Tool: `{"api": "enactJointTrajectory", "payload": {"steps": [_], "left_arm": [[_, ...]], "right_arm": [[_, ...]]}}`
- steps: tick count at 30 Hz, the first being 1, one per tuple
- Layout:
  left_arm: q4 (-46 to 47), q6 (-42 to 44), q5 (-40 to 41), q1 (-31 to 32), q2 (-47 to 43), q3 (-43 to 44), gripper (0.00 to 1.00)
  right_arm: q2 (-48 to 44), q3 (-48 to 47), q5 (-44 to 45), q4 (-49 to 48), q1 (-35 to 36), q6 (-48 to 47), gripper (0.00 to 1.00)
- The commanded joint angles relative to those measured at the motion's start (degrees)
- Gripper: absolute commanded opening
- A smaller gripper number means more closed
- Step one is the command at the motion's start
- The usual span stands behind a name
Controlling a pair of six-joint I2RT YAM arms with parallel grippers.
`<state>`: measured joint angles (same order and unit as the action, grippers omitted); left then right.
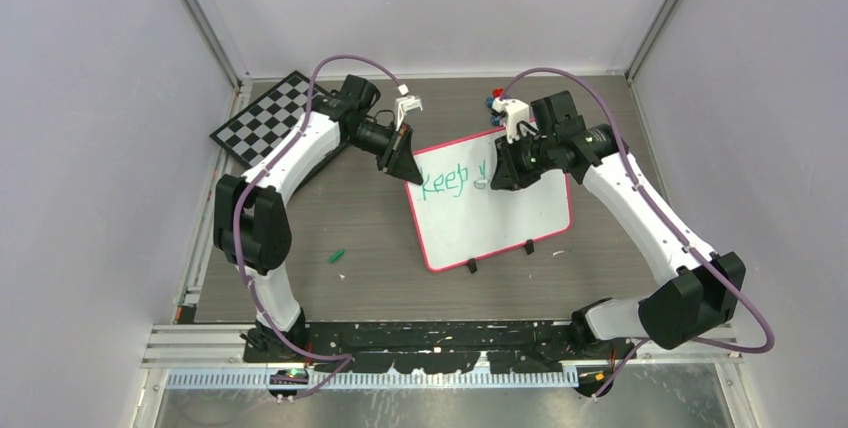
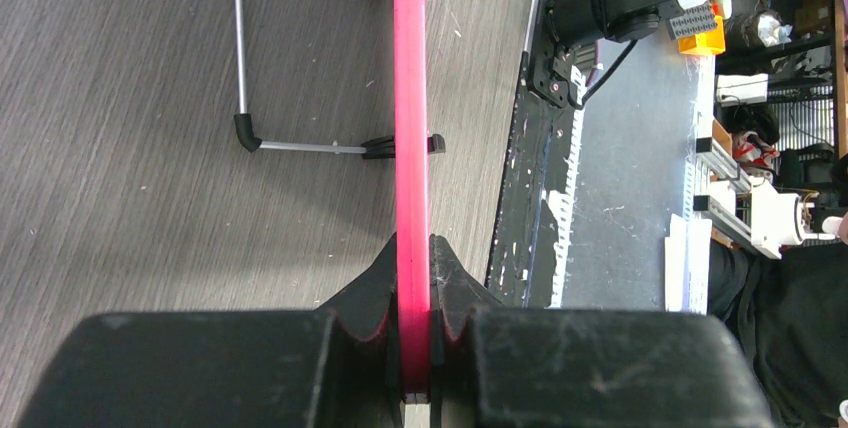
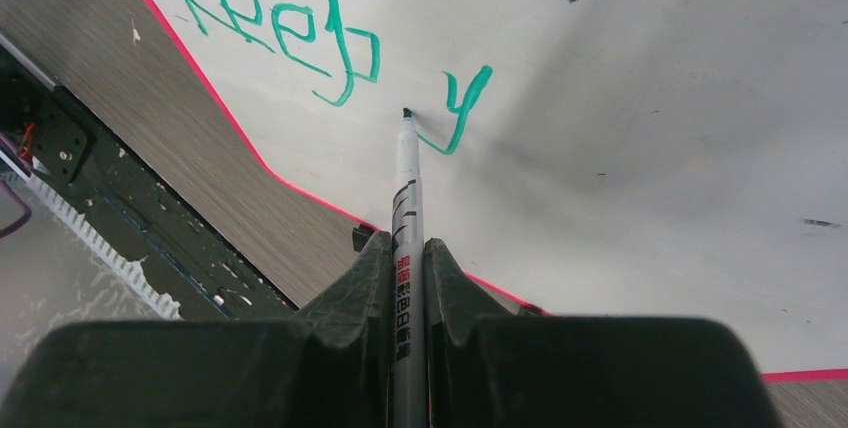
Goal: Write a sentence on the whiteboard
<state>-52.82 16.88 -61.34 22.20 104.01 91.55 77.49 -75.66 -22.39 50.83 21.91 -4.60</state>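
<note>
The whiteboard (image 1: 500, 218) stands tilted mid-table, with a red-pink rim and small black feet. Green lettering (image 1: 443, 184) on it reads "Keep y"; it also shows in the right wrist view (image 3: 300, 43). My left gripper (image 1: 405, 166) is shut on the board's top-left rim (image 2: 411, 148), seen edge-on in the left wrist view. My right gripper (image 1: 497, 180) is shut on a white marker (image 3: 407, 208). Its green tip (image 3: 407, 114) is at the board, beside the foot of the "y" (image 3: 462, 108).
A checkered chessboard (image 1: 265, 116) lies at the far left. A green marker cap (image 1: 337, 256) lies on the table left of the board. Small red and blue items (image 1: 494, 101) sit at the back. The board's wire stand (image 2: 300, 146) shows behind it.
</note>
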Motion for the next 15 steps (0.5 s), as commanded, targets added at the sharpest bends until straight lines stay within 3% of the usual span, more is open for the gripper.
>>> {"api": "enactJointTrajectory", "payload": {"steps": [1, 15], "left_arm": [[-1.2, 2.4, -1.1, 0.9, -1.4, -0.8, 0.00], [-0.8, 2.5, -1.2, 0.9, -2.7, -1.6, 0.00]], "right_arm": [[-3.2, -2.7, -0.3, -1.0, -0.6, -1.1, 0.00], [-2.3, -4.1, 1.9, -1.9, -4.2, -1.2, 0.00]]}}
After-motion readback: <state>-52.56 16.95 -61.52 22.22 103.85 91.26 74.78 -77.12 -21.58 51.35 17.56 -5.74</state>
